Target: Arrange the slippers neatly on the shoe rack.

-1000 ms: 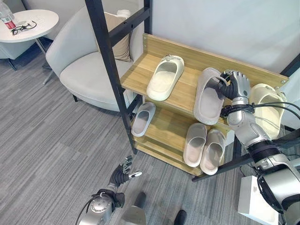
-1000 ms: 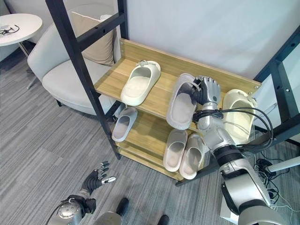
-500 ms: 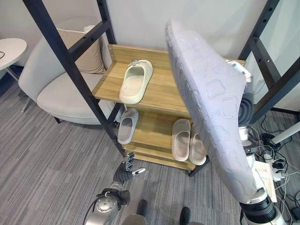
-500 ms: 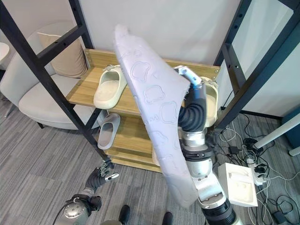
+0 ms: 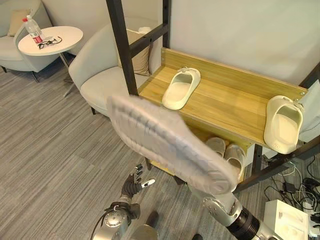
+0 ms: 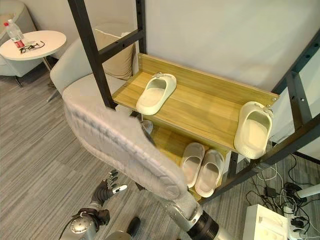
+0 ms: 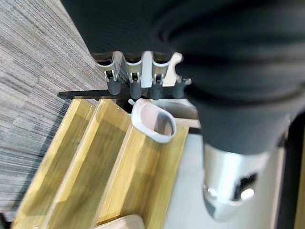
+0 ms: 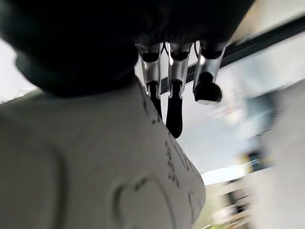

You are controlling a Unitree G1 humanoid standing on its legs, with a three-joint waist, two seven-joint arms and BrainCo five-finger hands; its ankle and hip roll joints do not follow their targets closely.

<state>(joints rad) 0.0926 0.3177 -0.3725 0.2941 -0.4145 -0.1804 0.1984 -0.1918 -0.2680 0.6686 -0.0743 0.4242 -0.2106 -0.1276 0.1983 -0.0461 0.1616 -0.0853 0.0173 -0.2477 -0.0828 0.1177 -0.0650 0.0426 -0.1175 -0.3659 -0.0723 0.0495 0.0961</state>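
A large grey slipper (image 5: 170,142) hangs close in front of me, its patterned sole turned towards the camera. My right hand (image 8: 174,71) is shut on it, with fingers hidden behind it. The wooden shoe rack (image 5: 225,100) carries one cream slipper (image 5: 181,88) at the top shelf's left and another cream slipper (image 5: 283,123) at its right end. A beige pair (image 5: 225,150) lies on the lower shelf. My left hand (image 5: 132,185) is low by the floor, open and empty, and its fingers (image 7: 133,81) point at the rack.
A black frame post (image 5: 122,45) stands at the rack's left corner. Left of the rack are a grey armchair (image 5: 102,82) with a cushion and a round white table (image 5: 50,40) holding a bottle and glasses. A white box (image 5: 292,220) lies on the floor at right.
The grey slipper has left the top shelf and swung down to the left in my right hand. The view has shifted too. My left hand stays low.
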